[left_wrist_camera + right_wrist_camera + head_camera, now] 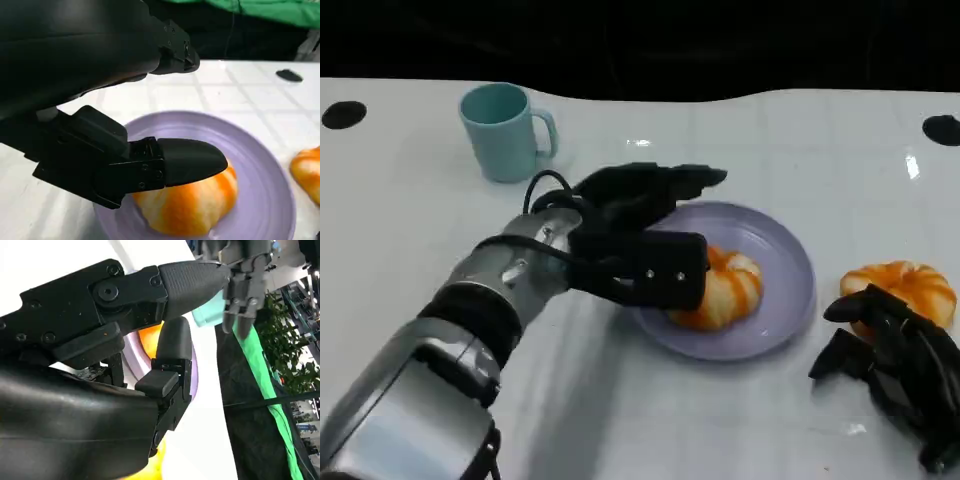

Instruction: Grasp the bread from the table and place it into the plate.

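We see one bread point(725, 290) lying in the purple plate point(782, 250), our left hand point(640, 245) spread wide over it, holding nothing. Bread looks soft and light, so we would hold its sides gently

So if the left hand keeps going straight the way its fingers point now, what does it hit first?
Probably the orange-and-white striped bread roll lying in the round lilac plate. The black left hand reaches over the plate's left rim, one finger right at the roll; whether it touches is unclear.
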Tool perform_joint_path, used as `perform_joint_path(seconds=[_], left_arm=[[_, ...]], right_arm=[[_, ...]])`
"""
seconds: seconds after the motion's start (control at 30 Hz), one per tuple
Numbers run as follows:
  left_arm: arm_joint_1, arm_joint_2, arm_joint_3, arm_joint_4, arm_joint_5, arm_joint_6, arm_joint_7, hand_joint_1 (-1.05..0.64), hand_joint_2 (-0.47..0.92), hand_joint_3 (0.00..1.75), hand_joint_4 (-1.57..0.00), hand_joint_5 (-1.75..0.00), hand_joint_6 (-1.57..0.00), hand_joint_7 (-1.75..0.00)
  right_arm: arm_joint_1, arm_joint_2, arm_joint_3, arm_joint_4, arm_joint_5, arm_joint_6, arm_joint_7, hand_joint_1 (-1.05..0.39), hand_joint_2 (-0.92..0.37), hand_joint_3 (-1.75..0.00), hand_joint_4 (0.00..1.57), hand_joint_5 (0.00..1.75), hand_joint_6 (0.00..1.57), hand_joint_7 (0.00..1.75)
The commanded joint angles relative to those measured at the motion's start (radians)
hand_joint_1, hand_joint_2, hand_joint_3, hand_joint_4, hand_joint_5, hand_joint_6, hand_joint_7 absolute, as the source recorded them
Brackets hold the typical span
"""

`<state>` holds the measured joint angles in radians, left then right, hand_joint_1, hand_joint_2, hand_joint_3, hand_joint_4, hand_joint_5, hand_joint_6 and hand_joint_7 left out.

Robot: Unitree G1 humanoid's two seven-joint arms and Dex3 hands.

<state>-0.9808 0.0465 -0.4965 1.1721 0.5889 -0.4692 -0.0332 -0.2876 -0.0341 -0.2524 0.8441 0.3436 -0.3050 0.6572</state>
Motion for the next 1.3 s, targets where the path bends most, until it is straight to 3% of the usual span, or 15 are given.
perform_joint_path(seconds=[0.03, 0.23, 0.37, 0.47, 0.6, 0.67, 0.77, 0.8, 0.87, 0.97, 1.0, 1.1, 1.13, 1.23, 1.3], left_arm=[[0.025, 0.040, 0.057, -0.038, -0.071, -0.053, -0.048, -1.01, 0.92, 0.73, -0.08, -0.16, -0.13, -0.09], [0.113, 0.063, 0.171, -0.100, -0.236, -0.122, -0.171, -0.94, 0.92, 0.65, -0.12, -0.20, -0.17, -0.09], [0.297, 0.005, 0.326, -0.166, -0.481, -0.256, -0.238, -0.87, 0.92, 0.54, -0.26, -0.30, -0.26, -0.10], [0.347, -0.016, 0.372, -0.195, -0.565, -0.274, -0.294, -0.85, 0.92, 0.52, -0.32, -0.34, -0.30, -0.11], [0.477, -0.054, 0.479, -0.364, -0.862, -0.102, -0.545, -0.77, 0.92, 0.49, -0.40, -0.40, -0.40, -0.13], [0.542, -0.050, 0.506, -0.486, -0.958, 0.046, -0.598, -0.72, 0.92, 0.41, -0.55, -0.45, -0.56, -0.14], [0.582, -0.047, 0.517, -0.580, -0.988, 0.146, -0.613, -0.70, 0.92, 0.39, -0.61, -0.47, -0.61, -0.13], [0.630, -0.045, 0.530, -0.654, -1.053, 0.239, -0.635, -0.70, 0.92, 0.39, -0.61, -0.47, -0.62, -0.13], [0.704, -0.042, 0.552, -0.777, -1.161, 0.412, -0.652, -0.63, 0.92, 0.41, -0.74, -0.73, -0.79, -0.17], [0.787, -0.037, 0.577, -0.908, -1.239, 0.570, -0.622, -0.61, 0.92, 0.48, -0.63, -1.18, -0.86, -0.23], [0.821, -0.036, 0.590, -0.956, -1.275, 0.642, -0.599, -0.60, 0.92, 0.49, -0.61, -1.29, -0.88, -0.27], [0.902, -0.038, 0.616, -1.068, -1.348, 0.798, -0.539, -0.56, 0.92, 0.51, -0.59, -1.64, -0.61, -1.06], [0.918, -0.041, 0.621, -1.092, -1.358, 0.825, -0.524, -0.56, 0.92, 0.51, -0.60, -1.69, -0.57, -1.20], [0.965, -0.056, 0.626, -1.142, -1.365, 0.867, -0.497, -0.55, 0.92, 0.51, -0.61, -1.74, -0.54, -1.33], [1.004, -0.070, 0.624, -1.168, -1.361, 0.876, -0.488, -0.54, 0.92, 0.41, -0.72, -1.75, -0.57, -1.49]], right_arm=[[0.020, -0.008, 0.001, 0.009, -0.005, 0.006, -0.011, -0.53, -0.92, -0.25, 0.67, 1.57, 0.63, 1.21], [0.014, -0.008, -0.007, 0.015, 0.012, 0.021, 0.010, -0.53, -0.92, -0.25, 0.67, 1.57, 0.63, 1.21], [0.012, -0.009, -0.008, 0.023, 0.004, 0.009, 0.001, -0.55, -0.92, -0.24, 0.67, 1.57, 0.63, 1.21], [0.012, -0.009, -0.007, 0.022, 0.000, 0.006, -0.003, -0.56, -0.92, -0.23, 0.67, 1.57, 0.64, 1.21], [0.020, -0.010, -0.003, 0.008, -0.001, 0.014, -0.008, -0.55, -0.92, -0.23, 0.67, 1.57, 0.63, 1.21], [0.021, -0.008, -0.005, 0.009, 0.003, 0.013, -0.002, -0.55, -0.92, -0.23, 0.67, 1.56, 0.63, 1.21], [0.021, -0.007, -0.006, 0.009, 0.005, 0.014, -0.001, -0.55, -0.92, -0.23, 0.67, 1.56, 0.63, 1.20], [0.022, -0.005, -0.005, 0.004, 0.005, 0.018, -0.003, -0.55, -0.92, -0.23, 0.67, 1.56, 0.63, 1.20], [0.024, -0.004, -0.003, -0.003, 0.002, 0.019, -0.009, -0.54, -0.92, -0.23, 0.67, 1.56, 0.63, 1.21], [0.026, -0.002, 0.002, -0.008, -0.010, 0.005, -0.026, -0.55, -0.92, -0.23, 0.68, 1.55, 0.64, 1.22], [0.028, -0.002, 0.002, -0.013, -0.009, 0.012, -0.031, -0.55, -0.92, -0.23, 0.68, 1.55, 0.64, 1.22], [0.030, 0.001, -0.001, -0.027, 0.009, 0.041, -0.022, -0.54, -0.92, -0.21, 0.67, 1.54, 0.62, 1.22], [0.031, 0.001, -0.002, -0.031, 0.012, 0.045, -0.019, -0.54, -0.92, -0.21, 0.66, 1.54, 0.61, 1.22], [0.035, 0.002, -0.001, -0.042, 0.010, 0.056, -0.021, -0.54, -0.92, -0.22, 0.65, 1.55, 0.60, 1.23], [0.038, 0.002, -0.001, -0.050, 0.008, 0.063, -0.027, -0.55, -0.92, -0.21, 0.65, 1.55, 0.61, 1.24]])
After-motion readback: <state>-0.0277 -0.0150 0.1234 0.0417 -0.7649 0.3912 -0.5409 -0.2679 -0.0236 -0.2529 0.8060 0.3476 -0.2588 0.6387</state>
